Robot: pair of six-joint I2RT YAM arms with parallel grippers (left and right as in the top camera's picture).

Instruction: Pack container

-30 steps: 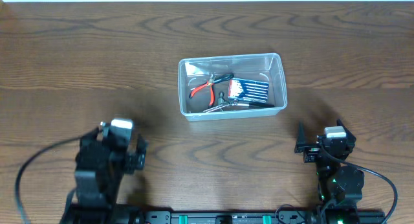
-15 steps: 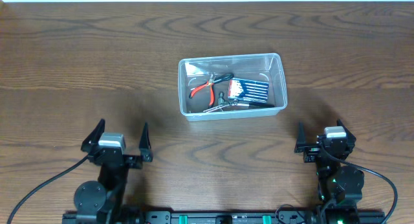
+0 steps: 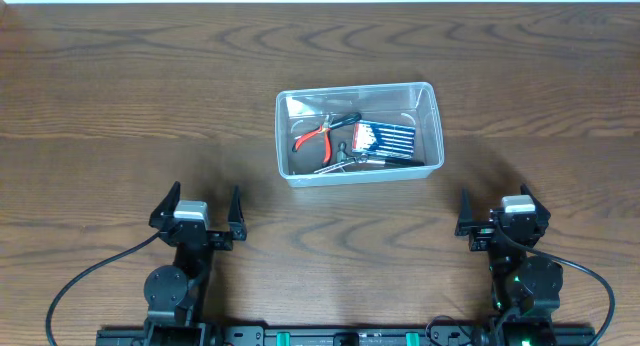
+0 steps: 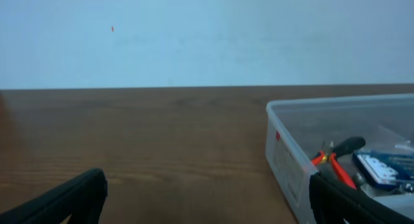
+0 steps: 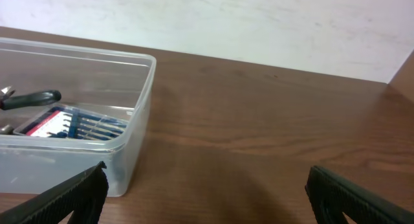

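The clear plastic container [image 3: 435, 126] stands at the table's middle. Inside lie red-handled pliers [image 3: 312, 137], a black-handled tool [image 3: 345, 119] and a blue pack of small bits [image 3: 385, 138]. My left gripper [image 3: 204, 208] is open and empty at the near left, well short of the container. My right gripper [image 3: 492, 210] is open and empty at the near right. The left wrist view shows the container [image 4: 284, 153] to the right, between open fingers [image 4: 207, 201]. The right wrist view shows the container [image 5: 139, 114] to the left, with open fingers [image 5: 207, 198].
The brown wooden table [image 3: 130, 96] spreads around the container. A pale wall stands behind the table's far edge [image 4: 129, 88]. Black cables [image 3: 70, 276] run from both arm bases at the near edge.
My left arm has turned and is still moving, fingers open and pointing toward the container. The right arm and the container have not moved.
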